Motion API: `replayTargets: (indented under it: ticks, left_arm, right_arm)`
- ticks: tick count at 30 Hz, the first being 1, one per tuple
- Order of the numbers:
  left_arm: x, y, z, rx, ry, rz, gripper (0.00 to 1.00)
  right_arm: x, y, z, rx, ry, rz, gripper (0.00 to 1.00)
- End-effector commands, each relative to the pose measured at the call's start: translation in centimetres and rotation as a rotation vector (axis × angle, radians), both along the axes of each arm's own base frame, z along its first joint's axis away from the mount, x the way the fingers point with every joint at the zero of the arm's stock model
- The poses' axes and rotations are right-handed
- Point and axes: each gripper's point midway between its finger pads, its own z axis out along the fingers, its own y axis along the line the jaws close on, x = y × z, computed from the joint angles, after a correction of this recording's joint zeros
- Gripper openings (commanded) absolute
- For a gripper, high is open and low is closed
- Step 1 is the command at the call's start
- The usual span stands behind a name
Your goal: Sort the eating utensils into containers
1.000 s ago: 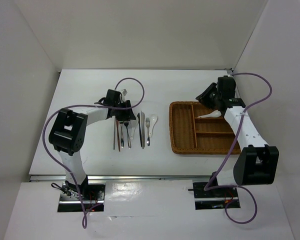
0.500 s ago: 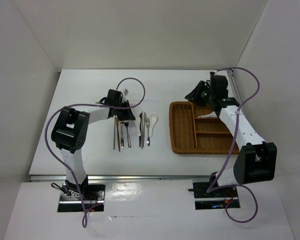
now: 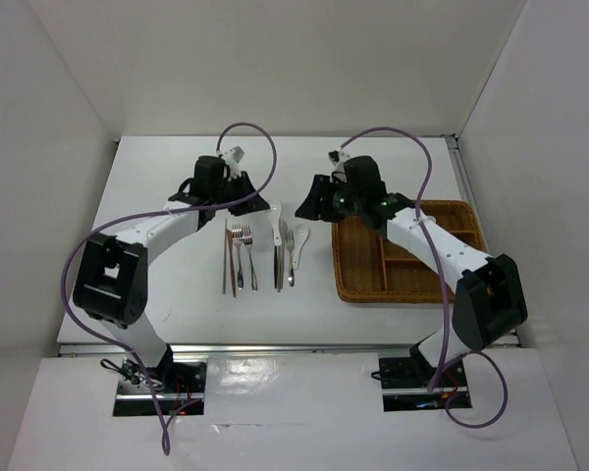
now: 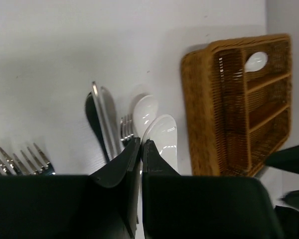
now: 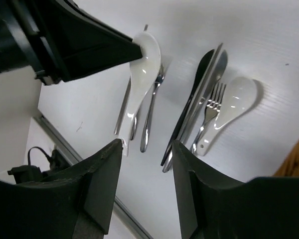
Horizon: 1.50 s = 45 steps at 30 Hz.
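My left gripper (image 4: pixel 141 144) is shut on a white soup spoon (image 4: pixel 162 139), pinching its bowl; the right wrist view shows this spoon (image 5: pixel 139 74) hanging handle-down above the table. In the top view the left gripper (image 3: pixel 261 204) hovers over the row of utensils. On the table lie brown chopsticks (image 3: pixel 226 261), forks (image 3: pixel 241 247), knives (image 3: pixel 279 255) and another white soup spoon (image 3: pixel 300 235). My right gripper (image 3: pixel 305 206) stands open with nothing between its fingers, between the row and the wicker tray (image 3: pixel 358 280). One white soup spoon (image 4: pixel 255 60) lies in a tray compartment.
White walls close in the table on the left, back and right. The right arm stretches across the tray's far edge. Purple cables (image 3: pixel 250 132) loop above both arms. The table's near edge (image 3: pixel 275 345) runs in front of the arm bases.
The left gripper shut on a white soup spoon and lifted it off the row. The right arm swung left from the tray to beside the utensils, and its jaws widened.
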Motion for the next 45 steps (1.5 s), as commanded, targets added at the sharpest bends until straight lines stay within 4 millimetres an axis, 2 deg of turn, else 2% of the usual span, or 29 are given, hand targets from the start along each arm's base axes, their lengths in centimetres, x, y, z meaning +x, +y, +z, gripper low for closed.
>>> replayTargets:
  ticks: [1, 2, 4, 7, 8, 11, 14, 16, 19, 22, 23, 25, 26, 27, 28, 30, 31, 32, 33, 34, 37, 38, 39, 40, 41, 43, 44, 45]
  left_arm:
    - [0.4, -1.5, 4.5, -0.089, -0.082, -0.019, 0.06]
    - [-0.1, -2.1, 5.0, -0.104, -0.081, -0.035, 0.06]
    - [-0.6, -2.8, 5.8, -0.123, -0.093, -0.054, 0.06]
    - [-1.1, -3.8, 7.3, -0.142, -0.123, -0.077, 0.06]
    - [-1.1, -3.8, 7.4, -0.142, -0.123, -0.077, 0.06]
    - [-1.7, -4.3, 8.3, -0.168, -0.135, -0.091, 0.06]
    - [-2.1, -4.2, 8.8, -0.172, -0.146, -0.092, 0.06]
    - [-2.4, -4.1, 8.9, -0.173, -0.148, -0.092, 0.06]
    - [-3.0, -3.8, 9.0, -0.159, -0.154, -0.1, 0.06]
    - [-3.4, -3.6, 9.6, -0.163, -0.167, -0.101, 0.06]
    - [-3.5, -3.7, 9.6, -0.167, -0.166, -0.109, 0.08]
    - [-3.8, -3.6, 9.7, -0.167, -0.167, -0.109, 0.17]
    - [-4.0, -3.5, 9.0, -0.154, -0.154, -0.113, 0.23]
    - [-4.3, -3.4, 9.2, -0.147, -0.162, -0.118, 0.31]
    - [-4.3, -2.9, 8.3, -0.119, -0.129, -0.087, 0.44]
    - [-4.3, -2.1, 7.7, -0.067, -0.128, -0.069, 0.53]
    - [-4.1, -1.4, 7.4, -0.036, -0.129, -0.036, 0.56]
    - [-4.5, -0.9, 7.2, -0.009, -0.119, -0.026, 0.59]
    - [-4.4, -0.6, 6.9, 0.004, -0.111, -0.012, 0.59]
    - [-4.3, -0.1, 7.1, 0.025, -0.124, 0.011, 0.61]
    - [-4.7, 0.7, 7.2, 0.049, -0.12, 0.043, 0.65]
    - [-5.0, 0.8, 6.5, 0.055, -0.105, 0.042, 0.65]
    - [-5.1, 0.9, 7.0, 0.051, -0.117, 0.043, 0.65]
    - [-5.6, 1.0, 6.4, 0.056, -0.104, 0.042, 0.65]
    - [-5.6, 1.2, 5.9, 0.064, -0.097, 0.049, 0.65]
    - [-6.1, 1.4, 5.3, 0.064, -0.079, 0.053, 0.65]
    - [-6.1, 1.4, 5.3, 0.064, -0.079, 0.053, 0.65]
    - [-6.3, 1.4, 4.8, 0.068, -0.069, 0.053, 0.65]
  right_arm:
    - [-0.2, 3.3, 1.7, 0.071, -0.064, 0.089, 0.53]
    - [-0.6, 3.7, 1.7, 0.067, -0.067, 0.095, 0.58]
    - [-0.8, 5.6, 1.5, 0.058, -0.061, 0.126, 0.61]
    - [-1.3, 7.3, 0.9, 0.042, -0.054, 0.162, 0.63]
    - [-1.4, 7.7, 1.4, 0.048, -0.064, 0.171, 0.63]
    - [-1.6, 8.6, 0.7, 0.032, -0.06, 0.175, 0.63]
    - [-1.9, 8.8, 0.5, 0.021, -0.056, 0.174, 0.59]
    - [-1.9, 8.6, 0.1, 0.011, -0.051, 0.164, 0.51]
    - [-2.1, 8.2, -0.2, -0.012, -0.037, 0.138, 0.5]
    - [-2.2, 7.8, 0.0, -0.007, -0.044, 0.12, 0.39]
    - [-2.3, 7.8, 0.4, -0.002, -0.051, 0.12, 0.26]
    - [-2.5, 7.7, 0.2, -0.001, -0.025, 0.11, 0.12]
    - [-2.0, 7.1, 0.4, -0.007, -0.017, 0.047, 0.05]
    - [-1.8, 6.7, 0.5, -0.012, -0.01, 0.011, 0.0]
    - [-1.7, 6.1, 0.2, -0.032, 0.011, -0.025, 0.0]
    - [-0.5, 4.2, -0.4, -0.065, 0.038, -0.161, 0.0]
    - [-0.5, 3.4, 0.0, -0.071, 0.04, -0.203, 0.0]
    - [-0.2, 1.6, -0.6, -0.104, 0.073, -0.271, 0.0]
    - [0.5, 0.0, 0.0, -0.103, 0.075, -0.375, 0.0]
    - [0.7, -2.2, -0.6, -0.132, 0.104, -0.447, 0.0]
    - [1.4, -7.6, -0.3, -0.124, 0.141, -0.7, 0.0]
    - [1.6, -10.8, -0.9, -0.143, 0.18, -0.798, 0.0]
    - [1.7, -12.8, -1.2, -0.132, 0.204, -0.886, 0.0]
    - [1.7, -14.5, -1.0, -0.124, 0.209, -0.941, 0.0]
    - [1.8, -17.4, -1.8, -0.138, 0.244, -1.034, 0.0]
    - [1.7, -20.4, -2.4, -0.109, 0.285, -1.166, 0.0]
    - [1.5, -22.7, -2.7, -0.106, 0.317, -1.242, 0.0]
    - [1.4, -23.7, -3.3, -0.102, 0.342, -1.285, 0.0]
